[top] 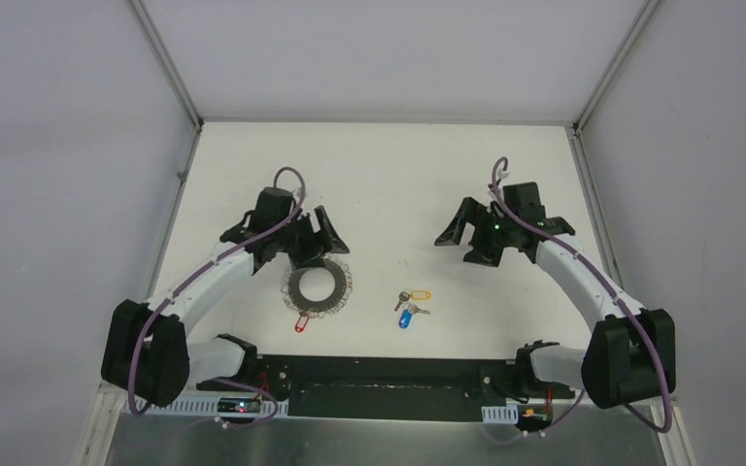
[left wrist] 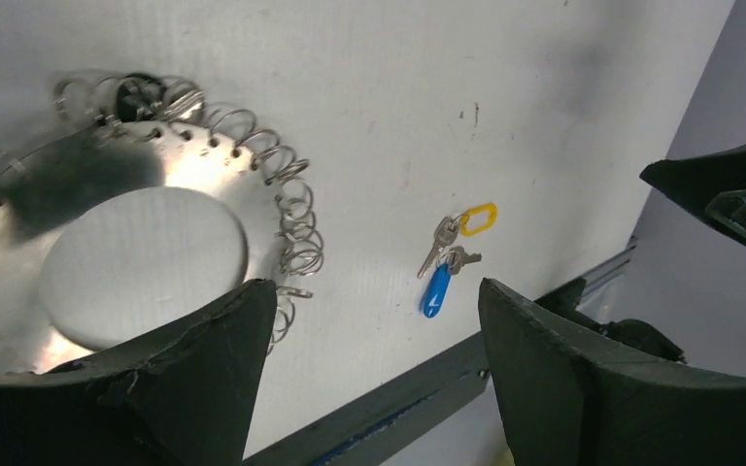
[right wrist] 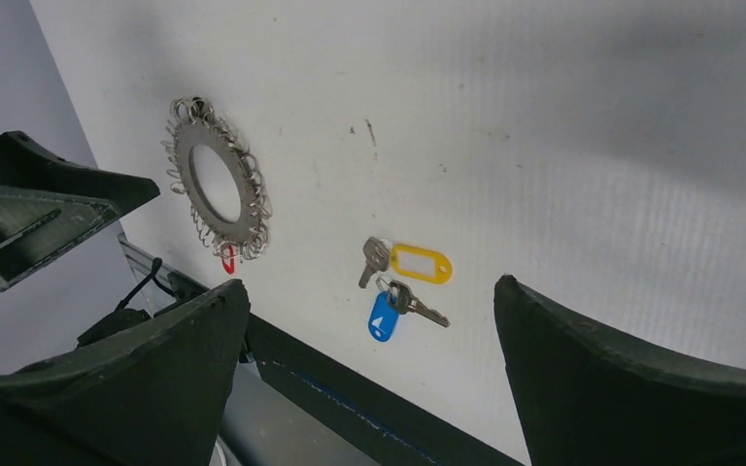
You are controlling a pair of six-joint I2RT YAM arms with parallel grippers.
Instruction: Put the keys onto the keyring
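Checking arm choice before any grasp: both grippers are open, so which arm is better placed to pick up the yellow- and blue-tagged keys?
Right, probably. The right gripper is open and nearer the yellow-tagged key and blue-tagged key; the left gripper hovers at the keyring disc, suited to steadying it.

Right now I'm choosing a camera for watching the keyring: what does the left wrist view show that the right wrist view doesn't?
Left wrist only: the keyring close up, its wire loops distinct, partly cut off by the frame. Right wrist only: the whole keyring with a red tag at its rim. Both: the yellow-tagged key and blue-tagged key lying together on the table, with the left gripper and right gripper open.
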